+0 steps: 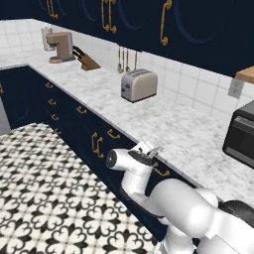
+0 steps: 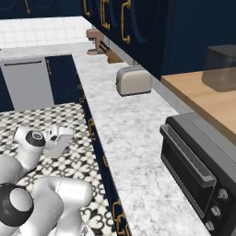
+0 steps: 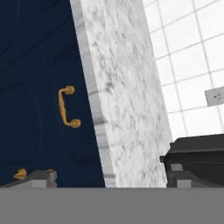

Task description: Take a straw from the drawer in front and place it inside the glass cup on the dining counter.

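Note:
My gripper (image 1: 149,149) (image 2: 62,138) hangs open and empty just in front of the navy cabinet fronts, above the level of the marble worktop (image 1: 163,119). In the hand view its two dark fingertips (image 3: 39,178) stand far apart with nothing between them. That view is rolled on its side and looks at a shut navy drawer (image 3: 39,109) with a curved brass handle (image 3: 65,107). The straw is hidden from view. The glass cup and the dining counter show at the top right of the right base view.
A toaster (image 1: 139,85) (image 2: 133,80) stands on the worktop. A black toaster oven sits to the right, a coffee machine (image 1: 59,47) and knife block (image 1: 87,59) far left. Patterned floor (image 1: 44,188) lies open to the left of the arm.

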{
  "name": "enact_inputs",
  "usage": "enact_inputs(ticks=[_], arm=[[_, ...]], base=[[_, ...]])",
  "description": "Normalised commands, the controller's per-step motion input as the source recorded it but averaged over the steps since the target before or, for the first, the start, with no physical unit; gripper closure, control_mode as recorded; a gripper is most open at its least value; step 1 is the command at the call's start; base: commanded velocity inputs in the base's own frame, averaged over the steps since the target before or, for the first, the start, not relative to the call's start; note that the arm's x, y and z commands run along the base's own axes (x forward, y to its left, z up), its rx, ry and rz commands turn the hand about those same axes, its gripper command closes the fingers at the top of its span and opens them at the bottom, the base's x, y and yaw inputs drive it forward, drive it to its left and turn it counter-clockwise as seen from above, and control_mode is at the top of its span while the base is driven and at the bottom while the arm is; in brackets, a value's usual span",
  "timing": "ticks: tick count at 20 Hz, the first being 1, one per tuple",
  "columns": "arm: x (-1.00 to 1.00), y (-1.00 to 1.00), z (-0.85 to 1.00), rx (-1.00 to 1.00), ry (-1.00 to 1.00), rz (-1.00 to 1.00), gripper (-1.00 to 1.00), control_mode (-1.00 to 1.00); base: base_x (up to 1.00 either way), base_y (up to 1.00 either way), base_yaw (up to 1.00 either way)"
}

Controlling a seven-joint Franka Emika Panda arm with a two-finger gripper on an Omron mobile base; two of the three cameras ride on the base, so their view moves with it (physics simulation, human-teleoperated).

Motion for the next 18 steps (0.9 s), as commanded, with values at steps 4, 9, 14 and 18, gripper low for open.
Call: enact_inputs(ticks=[4,9,14,18], arm=[[0.35,0.07,-0.54,-0.22,0.00,0.00,-1.00,-1.00],[0.35,0.00,-0.66,-0.19,0.01,0.00,-1.00,-1.00],[0.31,0.00,-0.64,-0.16,0.04,-0.05,-1.00,-1.00],[0.31,0.00,-0.46,-0.15,0.00,-0.13,-1.00,-1.00]], base=[[0.00,0.00,0.00],[0.00,0.00,0.00],[0.00,0.00,0.00],[0.00,0.00,0.00]])
